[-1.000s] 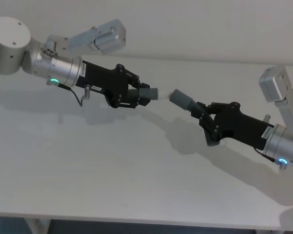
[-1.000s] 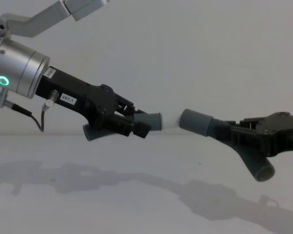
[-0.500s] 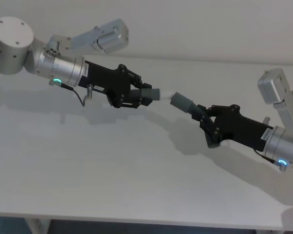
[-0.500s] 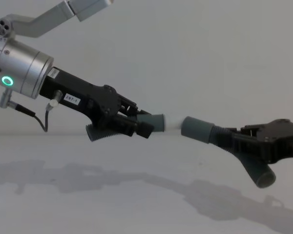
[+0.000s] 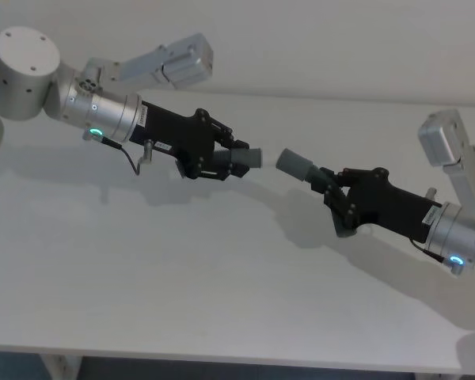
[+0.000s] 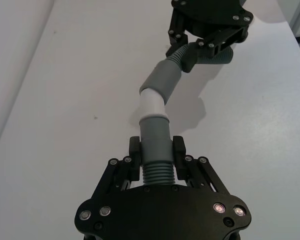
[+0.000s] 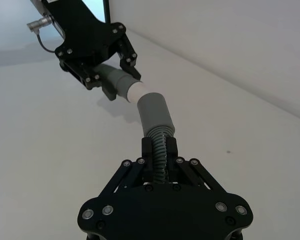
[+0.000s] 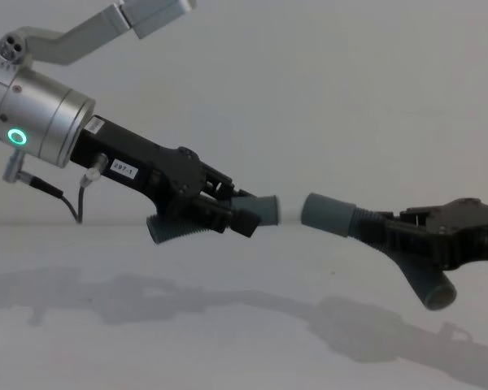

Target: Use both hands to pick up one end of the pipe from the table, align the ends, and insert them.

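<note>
Surface [image 5: 182, 277] lies bare beneath both arms. Left pincer [image 5: 226, 156], at ten o'clock, is clamped on one pipe half [image 5: 244, 157]; right pincer [image 5: 330, 186], at three, clamps the other [image 5: 294, 165]. Both halves hang mid-air, collars nearly meeting. They look light and partly flexible; ribbed necks give the surest hold.

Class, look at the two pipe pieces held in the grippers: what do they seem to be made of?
Both pipe pieces, left and right, look like matte grey plastic: smooth collars, no metallic shine. The ribbed sections suggest flexible corrugated hose, possibly rubbery. The white spigot looks like rigid plastic.
</note>
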Motion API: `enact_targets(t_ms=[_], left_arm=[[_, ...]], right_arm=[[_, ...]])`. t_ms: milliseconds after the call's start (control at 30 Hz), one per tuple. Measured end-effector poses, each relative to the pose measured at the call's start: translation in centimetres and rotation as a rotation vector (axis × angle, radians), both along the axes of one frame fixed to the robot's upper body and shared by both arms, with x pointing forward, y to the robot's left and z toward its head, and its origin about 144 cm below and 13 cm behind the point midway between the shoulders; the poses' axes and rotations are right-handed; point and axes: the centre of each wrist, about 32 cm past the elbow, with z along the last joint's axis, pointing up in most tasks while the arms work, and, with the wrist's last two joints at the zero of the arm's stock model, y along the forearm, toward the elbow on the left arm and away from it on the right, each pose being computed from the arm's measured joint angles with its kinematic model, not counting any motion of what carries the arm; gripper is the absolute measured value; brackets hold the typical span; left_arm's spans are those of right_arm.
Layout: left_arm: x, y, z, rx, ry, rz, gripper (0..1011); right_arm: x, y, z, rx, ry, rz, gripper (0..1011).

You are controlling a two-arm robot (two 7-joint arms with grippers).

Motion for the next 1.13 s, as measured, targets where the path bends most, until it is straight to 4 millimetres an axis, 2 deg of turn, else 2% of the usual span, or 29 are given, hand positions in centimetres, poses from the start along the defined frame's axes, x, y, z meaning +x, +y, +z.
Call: enact_targets(t_ms=[1133], left_arm=[[0.7,-1.2,-0.2,0.029,0.031,-0.036,382]], right_arm=[[0.7,-0.6,0.1,0.015,-0.026,0.044,152]])
